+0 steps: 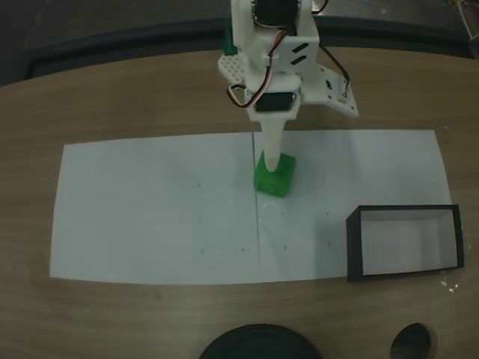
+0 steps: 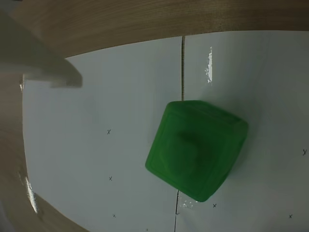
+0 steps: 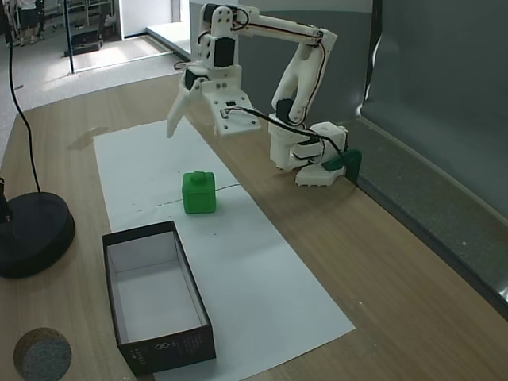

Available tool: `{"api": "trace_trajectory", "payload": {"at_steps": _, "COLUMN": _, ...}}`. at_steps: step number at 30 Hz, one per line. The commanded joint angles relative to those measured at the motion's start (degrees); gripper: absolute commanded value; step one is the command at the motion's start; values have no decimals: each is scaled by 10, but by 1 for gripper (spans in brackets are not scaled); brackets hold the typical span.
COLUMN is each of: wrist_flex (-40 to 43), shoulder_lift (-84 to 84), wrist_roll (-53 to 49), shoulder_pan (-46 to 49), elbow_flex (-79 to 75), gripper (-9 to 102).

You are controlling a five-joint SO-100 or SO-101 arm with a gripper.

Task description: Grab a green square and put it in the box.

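Glossy green square (image 3: 198, 193) with round raised knob, resting on white paper (image 3: 238, 262). Above it, white plastic gripper (image 3: 194, 119), fingers spread wide, empty. Thin-walled black box (image 3: 194, 298) nearby.

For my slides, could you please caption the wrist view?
Wrist view: the green square sits on white paper, round raised mark up, one gripper finger at upper left.

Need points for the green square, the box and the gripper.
green square (image 3: 198, 194): a fixed view, its front face.
box (image 3: 194, 294): a fixed view, its right black wall.
gripper (image 3: 190, 111): a fixed view, midway between its spread fingertips, above the paper.
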Motion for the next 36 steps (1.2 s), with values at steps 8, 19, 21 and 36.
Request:
{"api": "trace_trajectory", "payload": {"at_steps": 8, "wrist_flex": -33, "shoulder_lift": -88, "wrist_roll": 38, "shoulder_pan": -31, "elbow_flex": -19, "gripper": 35}}
{"api": "trace_trajectory", "payload": {"at_steps": 19, "wrist_flex": -134, "shoulder_lift": -104, "wrist_roll": 38, "shoulder_pan": -31, "elbow_flex": 84, "gripper": 35}}
{"api": "trace_trajectory", "payload": {"at_steps": 21, "wrist_flex": -149, "shoulder_lift": -104, "wrist_roll": 38, "shoulder_pan": -31, "elbow_flex": 104, "gripper": 35}}
{"api": "trace_trajectory", "payload": {"at_steps": 36, "wrist_flex": -201, "shoulder_lift": -105, "wrist_roll": 48, "shoulder_pan": -31, "elbow_flex": 147, "gripper": 35}}
